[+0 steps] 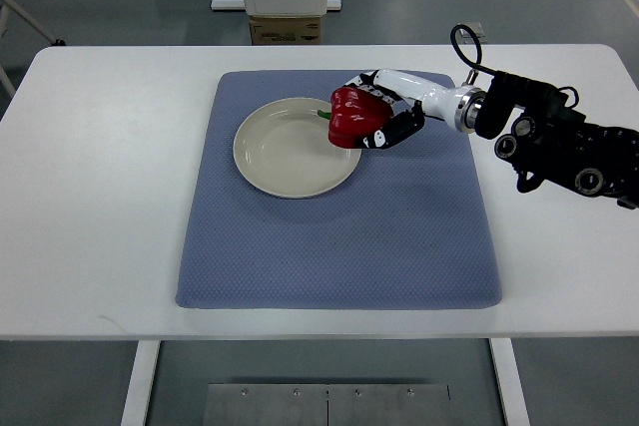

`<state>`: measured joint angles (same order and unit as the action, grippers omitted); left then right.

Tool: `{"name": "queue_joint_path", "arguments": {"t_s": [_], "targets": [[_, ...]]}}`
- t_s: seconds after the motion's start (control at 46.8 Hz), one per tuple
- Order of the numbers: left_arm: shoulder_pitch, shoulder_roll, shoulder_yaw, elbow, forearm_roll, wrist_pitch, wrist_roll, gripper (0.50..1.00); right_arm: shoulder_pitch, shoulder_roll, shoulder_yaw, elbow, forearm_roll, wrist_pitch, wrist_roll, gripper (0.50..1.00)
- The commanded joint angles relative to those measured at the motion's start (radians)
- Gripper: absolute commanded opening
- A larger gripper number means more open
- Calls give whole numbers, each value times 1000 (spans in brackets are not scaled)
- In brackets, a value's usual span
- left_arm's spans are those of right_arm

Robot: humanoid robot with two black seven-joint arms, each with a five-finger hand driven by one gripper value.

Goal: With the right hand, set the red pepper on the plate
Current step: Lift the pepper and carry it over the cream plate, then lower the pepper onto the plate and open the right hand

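The glossy red bell pepper (353, 117) is enclosed by the curled fingers of the right hand (382, 115) and sits at the right rim of the round cream ceramic plate (290, 152), partly overlapping that rim. The plate rests on a blue-grey textured fabric mat (339, 236) spread over the white surface (90, 197). No legible writing is visible; a brown cardboard box (286, 29) stands beyond the far edge of the surface.
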<state>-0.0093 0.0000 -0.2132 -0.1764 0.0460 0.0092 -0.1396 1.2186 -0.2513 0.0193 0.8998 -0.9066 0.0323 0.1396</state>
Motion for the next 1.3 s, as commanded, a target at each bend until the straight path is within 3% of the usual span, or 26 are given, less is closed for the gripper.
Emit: {"name": "queue_joint_path", "arguments": {"t_s": [0.0,0.534,0.834,1.282], "targets": [[0,0,0,0,0,0,0,1000,9,27,1,-5,2,0,-15,500],[0,0,0,0,0,0,0,1000,12,251,82,-110,21,-6,-166,500],[0,0,0,0,0,0,0,1000,-11,251,110,-151,22,-23,-216,500],[0,0,0,0,0,0,0,1000,-45,251,108,-151,22,-26,-219,500]]}}
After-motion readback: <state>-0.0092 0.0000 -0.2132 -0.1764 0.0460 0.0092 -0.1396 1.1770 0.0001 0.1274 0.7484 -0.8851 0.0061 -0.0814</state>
